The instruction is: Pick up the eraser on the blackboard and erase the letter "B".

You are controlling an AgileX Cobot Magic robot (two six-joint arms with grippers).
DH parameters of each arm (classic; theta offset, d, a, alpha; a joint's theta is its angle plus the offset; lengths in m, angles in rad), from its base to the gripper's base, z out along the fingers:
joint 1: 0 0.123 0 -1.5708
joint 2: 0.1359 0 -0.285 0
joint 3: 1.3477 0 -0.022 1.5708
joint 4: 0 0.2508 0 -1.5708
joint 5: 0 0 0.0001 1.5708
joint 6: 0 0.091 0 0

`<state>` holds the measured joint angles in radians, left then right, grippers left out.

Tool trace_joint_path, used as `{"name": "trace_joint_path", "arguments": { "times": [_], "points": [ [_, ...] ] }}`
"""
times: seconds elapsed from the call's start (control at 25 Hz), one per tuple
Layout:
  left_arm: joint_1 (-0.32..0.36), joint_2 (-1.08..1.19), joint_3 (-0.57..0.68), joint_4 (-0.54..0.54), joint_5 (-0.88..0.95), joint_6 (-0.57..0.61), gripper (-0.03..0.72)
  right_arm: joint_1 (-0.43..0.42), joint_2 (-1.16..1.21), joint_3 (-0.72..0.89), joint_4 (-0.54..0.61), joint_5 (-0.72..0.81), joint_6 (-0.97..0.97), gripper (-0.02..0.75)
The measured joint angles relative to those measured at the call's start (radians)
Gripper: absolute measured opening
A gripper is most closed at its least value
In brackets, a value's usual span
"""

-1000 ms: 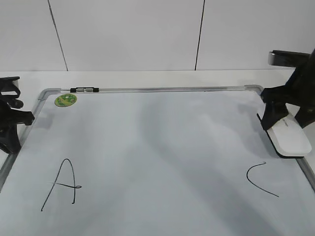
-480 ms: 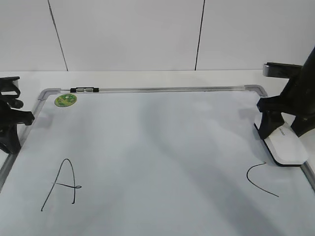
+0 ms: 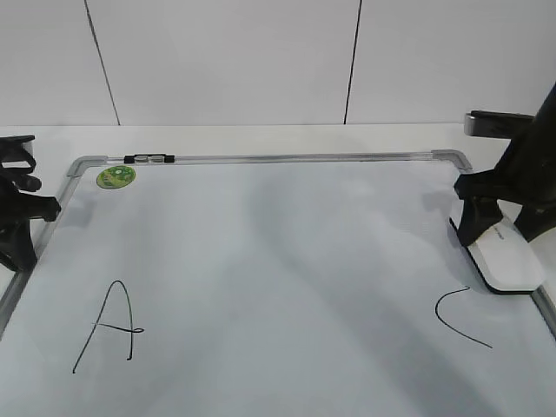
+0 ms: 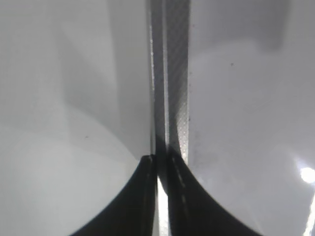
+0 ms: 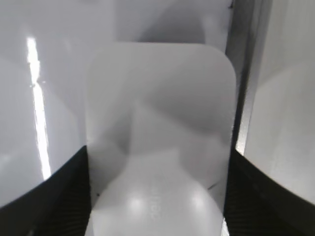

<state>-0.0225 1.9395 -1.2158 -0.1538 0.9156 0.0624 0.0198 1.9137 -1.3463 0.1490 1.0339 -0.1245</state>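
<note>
Nearer now, our right end effector [image 3: 497, 233] clasps the eraser [image 3: 508, 261] on the board [image 3: 287, 261]; left [image 4: 160, 196] nearly closed, empty. No B shows; we should let go.

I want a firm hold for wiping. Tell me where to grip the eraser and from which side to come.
Grip the eraser across its narrow width, on the two long side walls, coming down from above. It lies flat on the blackboard by the right frame, felt side down, so only the top and sides are free. The right pincer already straddles it that way, one finger along each long side.
</note>
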Motion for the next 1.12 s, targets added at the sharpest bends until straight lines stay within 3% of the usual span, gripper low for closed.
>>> {"name": "trace_joint_path", "arguments": {
  "times": [0.36, 0.64, 1.12],
  "points": [
    [0.0, 0.0, 0.0, 0.0, 0.002, 0.0, 0.04, 0.0, 0.013, 0.0, -0.002, 0.0, -0.002, 0.529],
    [0.0, 0.0, 0.0, 0.0, 0.002, 0.0, 0.041, 0.0, 0.017, 0.0, -0.004, 0.006, -0.002, 0.657],
    [0.0, 0.0, 0.0, 0.0, 0.002, 0.0, 0.042, 0.0, 0.017, -0.168, -0.004, 0.172, 0.021, 0.652]
  ]
}}
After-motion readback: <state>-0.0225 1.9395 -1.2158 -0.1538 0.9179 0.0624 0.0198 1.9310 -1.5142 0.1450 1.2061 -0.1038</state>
